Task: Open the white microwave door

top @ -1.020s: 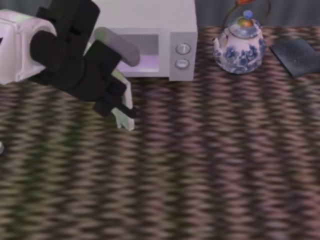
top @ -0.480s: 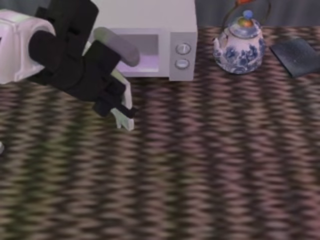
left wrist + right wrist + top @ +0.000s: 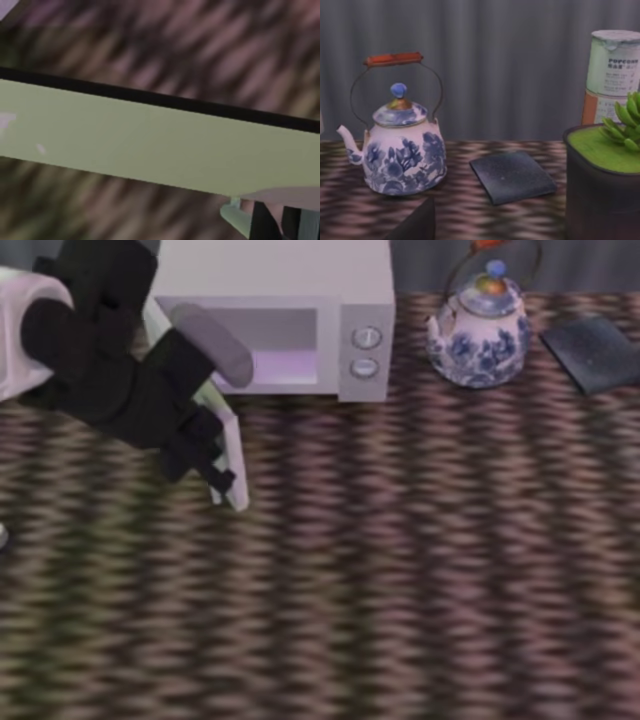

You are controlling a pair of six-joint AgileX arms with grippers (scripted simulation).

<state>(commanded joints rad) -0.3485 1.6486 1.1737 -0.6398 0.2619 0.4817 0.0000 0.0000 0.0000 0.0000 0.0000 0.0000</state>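
Now left fingers (image 3: 222, 483) on door (image 3: 232, 455).

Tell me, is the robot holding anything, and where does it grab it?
The left gripper holds the door of the white microwave at its free outer edge, swung wide open. The right gripper is not seen holding anything.

You had one white microwave (image 3: 290, 300) on the table, with one door (image 3: 232, 455) and two round silver knobs (image 3: 366, 337) on its front panel. You also had one blue-and-white teapot (image 3: 478, 335), carrying a single blue knob on its lid, and one dark square pad (image 3: 595, 352). In the right wrist view you saw one potted green plant (image 3: 605, 175) and one labelled can (image 3: 614, 75). One arm (image 3: 120, 370) showed from above.
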